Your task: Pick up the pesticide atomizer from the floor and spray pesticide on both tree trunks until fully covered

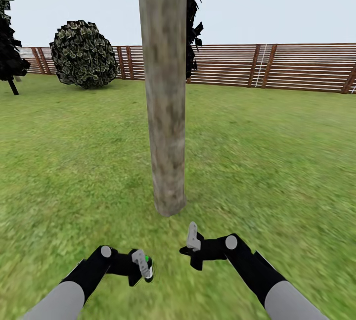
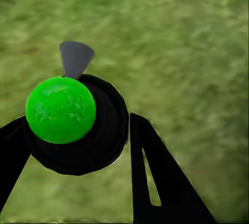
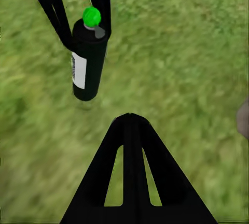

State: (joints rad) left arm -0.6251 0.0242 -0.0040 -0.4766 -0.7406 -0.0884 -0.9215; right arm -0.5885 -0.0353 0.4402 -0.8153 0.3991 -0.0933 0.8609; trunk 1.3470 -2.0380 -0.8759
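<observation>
Head view facing down and forward at the near tree trunk (image 1: 165, 87); both wrist views close over grass (image 3: 181, 68), sharing the pesticide atomizer (image 2: 78, 125).

no text, brand, number or sign could be read anywhere. the pesticide atomizer (image 3: 88, 60), a black can with a green top, carried a pale rectangular label on its side in the right wrist view, but the patch was blank or too blurred to make out any letters. the same can in the head view (image 1: 147, 266) was too small to show any print. the tree trunk (image 1: 165, 87), the fence (image 1: 277, 67) and the grass (image 1: 277, 161) bore no markings.
</observation>
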